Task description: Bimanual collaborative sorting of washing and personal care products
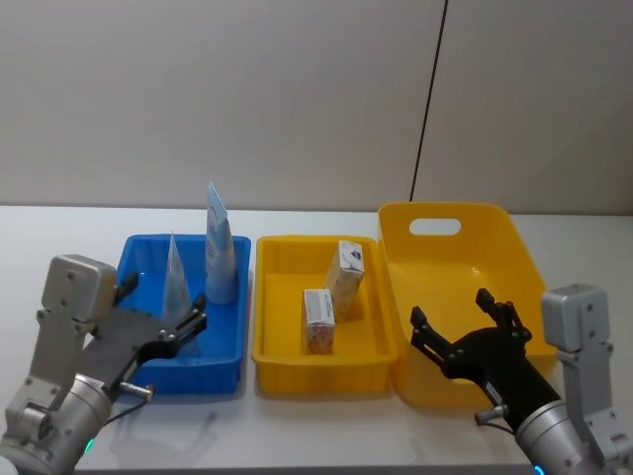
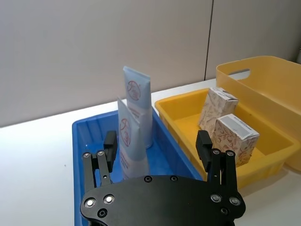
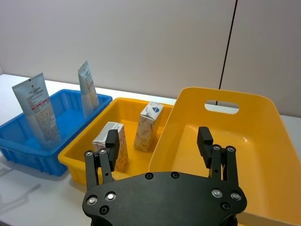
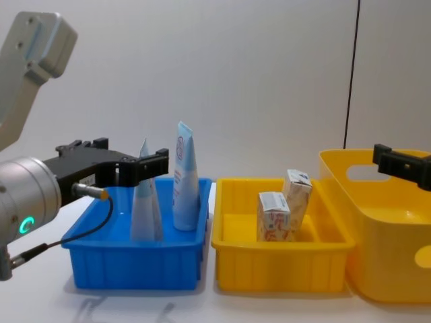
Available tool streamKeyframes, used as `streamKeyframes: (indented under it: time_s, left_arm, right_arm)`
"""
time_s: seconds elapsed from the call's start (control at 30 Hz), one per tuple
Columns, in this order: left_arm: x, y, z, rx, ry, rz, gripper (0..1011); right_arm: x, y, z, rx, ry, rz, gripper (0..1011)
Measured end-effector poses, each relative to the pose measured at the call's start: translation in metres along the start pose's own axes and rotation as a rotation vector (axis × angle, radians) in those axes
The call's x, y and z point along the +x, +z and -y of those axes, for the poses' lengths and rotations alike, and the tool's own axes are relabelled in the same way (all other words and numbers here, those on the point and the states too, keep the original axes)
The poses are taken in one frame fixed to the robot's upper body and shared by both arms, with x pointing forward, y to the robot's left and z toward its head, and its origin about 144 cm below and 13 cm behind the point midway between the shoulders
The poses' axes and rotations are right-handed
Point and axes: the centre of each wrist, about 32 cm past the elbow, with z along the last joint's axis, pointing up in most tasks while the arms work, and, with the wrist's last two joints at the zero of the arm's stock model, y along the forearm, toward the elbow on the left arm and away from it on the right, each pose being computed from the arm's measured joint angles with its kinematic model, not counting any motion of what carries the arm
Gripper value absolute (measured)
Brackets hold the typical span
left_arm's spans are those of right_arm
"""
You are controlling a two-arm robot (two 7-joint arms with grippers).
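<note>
Two pale blue-and-white squeeze tubes stand upright in the blue bin point(image 1: 138, 259): a taller one point(image 1: 220, 252) at the back and a nearer one point(image 1: 176, 279) with a red circle logo point(image 2: 125, 126). Two cream cartons with red-orange print stand in the shallow yellow bin point(image 1: 289, 259), one at the back point(image 1: 345, 277) and one nearer point(image 1: 318, 320). My left gripper point(image 1: 163, 307) is open at the blue bin's front left, with the nearer tube point(image 2: 128, 146) just ahead of its fingers. My right gripper point(image 1: 453, 312) is open and holds nothing, over the front of the large yellow bin point(image 1: 465, 259).
The three bins stand side by side on a white table point(image 1: 59, 233), with a plain wall behind. The large yellow bin point(image 3: 244, 141) has a handle slot in its far wall and nothing inside. Bare table lies in front of the bins and to their left.
</note>
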Motion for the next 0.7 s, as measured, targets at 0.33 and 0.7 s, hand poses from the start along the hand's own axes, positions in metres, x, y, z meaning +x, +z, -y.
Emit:
streamKeyframes:
  time_s: [0.33, 0.7]
  left_arm:
    - [0.007, -0.008, 0.004, 0.036, 0.024, -0.064, 1002]
    - [0.020, -0.022, 0.016, 0.086, -0.001, -0.093, 1001]
  right_arm:
    - [0.000, 0.000, 0.000, 0.000, 0.000, 0.000, 1002]
    - [0.000, 0.000, 0.000, 0.000, 0.000, 0.000, 1002]
